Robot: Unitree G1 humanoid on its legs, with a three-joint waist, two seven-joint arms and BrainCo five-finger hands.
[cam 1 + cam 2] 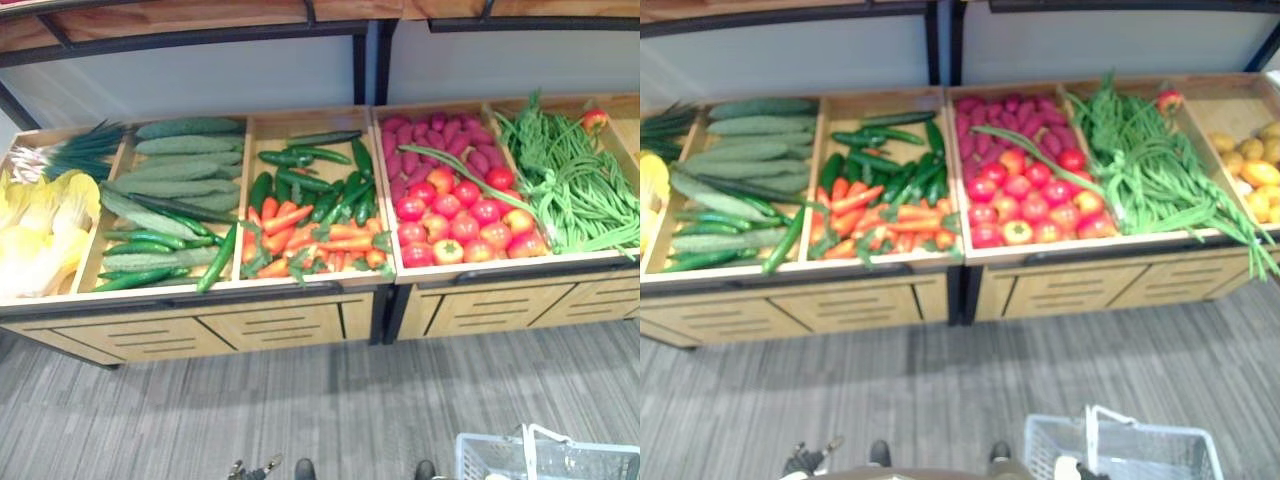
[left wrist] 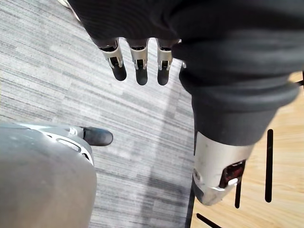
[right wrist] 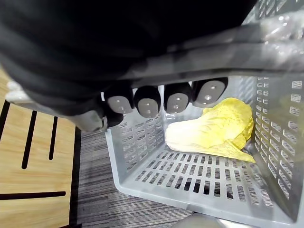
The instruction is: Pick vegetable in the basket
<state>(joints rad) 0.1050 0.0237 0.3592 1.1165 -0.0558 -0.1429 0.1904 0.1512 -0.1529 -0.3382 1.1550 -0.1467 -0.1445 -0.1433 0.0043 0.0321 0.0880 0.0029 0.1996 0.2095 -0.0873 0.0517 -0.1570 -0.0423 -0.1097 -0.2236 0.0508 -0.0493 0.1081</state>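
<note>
My right hand [image 3: 147, 99] is shut on the grey handle [image 3: 228, 52] of a pale plastic basket [image 3: 280, 123]. The basket hangs low at my right side [image 1: 1120, 450] over the floor. Inside it lies one yellow cabbage [image 3: 213, 130]. My left hand [image 2: 141, 71] hangs beside the wooden stand [image 2: 285, 156], fingers straight and holding nothing. More yellow cabbages [image 1: 40, 230] fill the stand's far left bin.
The stand [image 1: 200, 330] in front holds cucumbers [image 1: 170, 170], green peppers [image 1: 310, 180], orange carrots [image 1: 310, 240], tomatoes [image 1: 460, 215], purple tubers [image 1: 440, 140], long beans [image 1: 570, 180] and scallions [image 1: 70, 150]. Grey carpet [image 1: 300, 400] lies between me and the stand.
</note>
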